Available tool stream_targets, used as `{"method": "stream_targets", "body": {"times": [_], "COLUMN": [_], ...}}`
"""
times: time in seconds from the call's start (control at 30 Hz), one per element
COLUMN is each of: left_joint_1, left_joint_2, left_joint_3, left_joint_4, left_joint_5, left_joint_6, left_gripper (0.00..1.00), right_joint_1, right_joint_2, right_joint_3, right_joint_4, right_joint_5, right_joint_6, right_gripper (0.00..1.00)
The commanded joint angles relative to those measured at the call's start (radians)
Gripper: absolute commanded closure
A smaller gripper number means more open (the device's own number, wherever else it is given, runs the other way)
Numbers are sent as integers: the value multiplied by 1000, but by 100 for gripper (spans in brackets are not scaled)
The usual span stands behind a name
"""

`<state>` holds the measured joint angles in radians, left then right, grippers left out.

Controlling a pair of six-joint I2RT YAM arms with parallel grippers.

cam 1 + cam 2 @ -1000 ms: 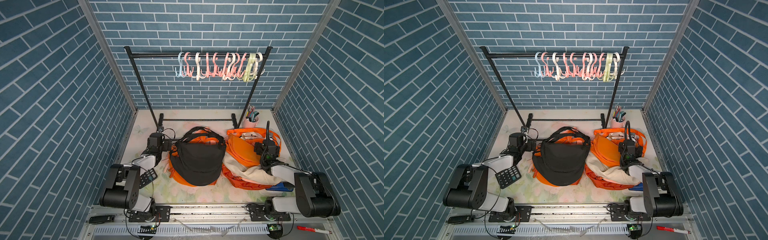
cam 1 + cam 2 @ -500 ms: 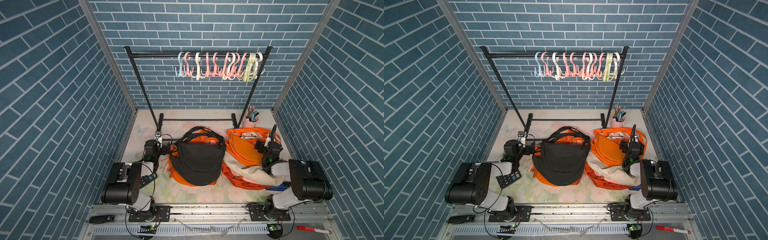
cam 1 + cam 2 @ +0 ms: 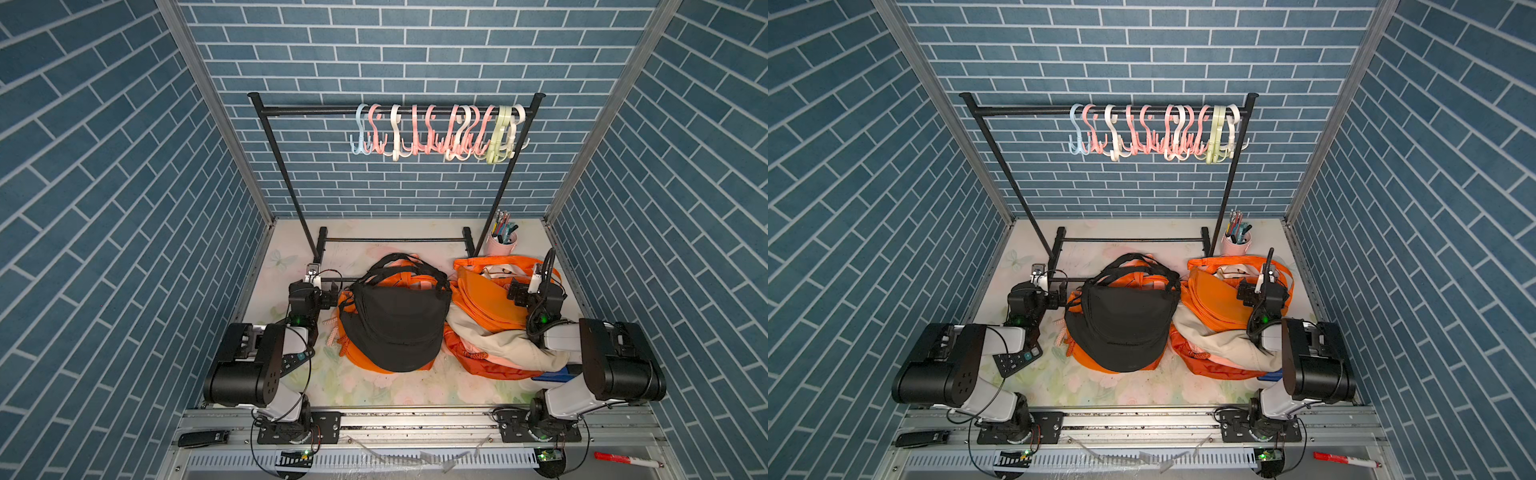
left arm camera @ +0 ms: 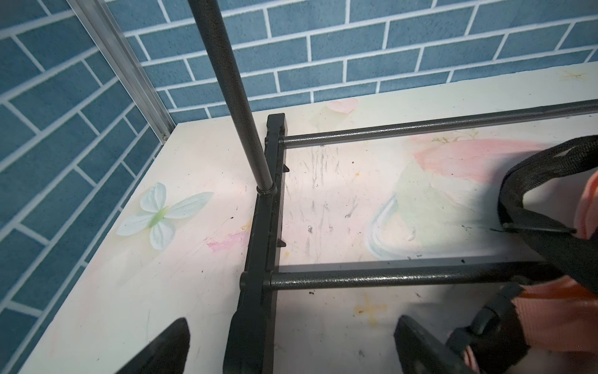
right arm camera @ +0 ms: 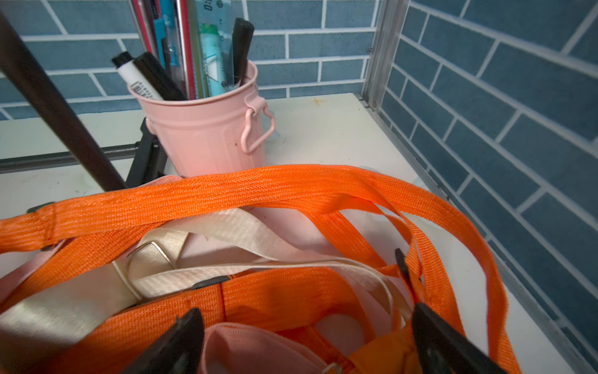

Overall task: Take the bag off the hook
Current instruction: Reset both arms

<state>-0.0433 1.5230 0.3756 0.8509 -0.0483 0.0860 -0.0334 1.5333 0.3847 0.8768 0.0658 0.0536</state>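
Observation:
Several pastel hooks (image 3: 436,133) (image 3: 1154,133) hang on the black rack's top rail, and no bag hangs on any of them. A black bag (image 3: 395,320) (image 3: 1125,320) lies on orange bags in the middle of the table. More orange and cream bags (image 3: 486,299) (image 3: 1212,295) are heaped to its right. My left gripper (image 3: 328,291) (image 4: 291,323) is open and empty, low over the rack's base foot (image 4: 259,259) beside the black bag's strap (image 4: 534,200). My right gripper (image 3: 513,291) (image 5: 305,312) is open over the orange straps (image 5: 259,191), gripping nothing.
A pink cup of pens (image 3: 505,243) (image 5: 207,129) stands at the back right by the rack's leg. A calculator (image 3: 1015,359) lies under my left arm. A red marker (image 3: 625,459) and a black remote (image 3: 203,437) lie on the front rail. Brick walls close in three sides.
Both arms have shifted only a little, with the grippers staying low and open. The bags have not moved.

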Motion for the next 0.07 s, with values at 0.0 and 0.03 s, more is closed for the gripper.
{"method": "stream_targets", "body": {"times": [0.0,0.03], "left_joint_1": [3,3], "left_joint_2": [6,6], "left_joint_3": [10,10], "left_joint_4": [19,19], "left_joint_5": [-9,-9], "left_joint_6": [-4,-5], "left_gripper": [1,1], "right_joint_1": [-3,-4], "right_joint_2": [6,4], "right_joint_3": [12,10], "right_joint_4": [-25,-24], "right_joint_5": [-62,-62], "right_joint_6": [-21,-21], "right_gripper": [1,1]}}
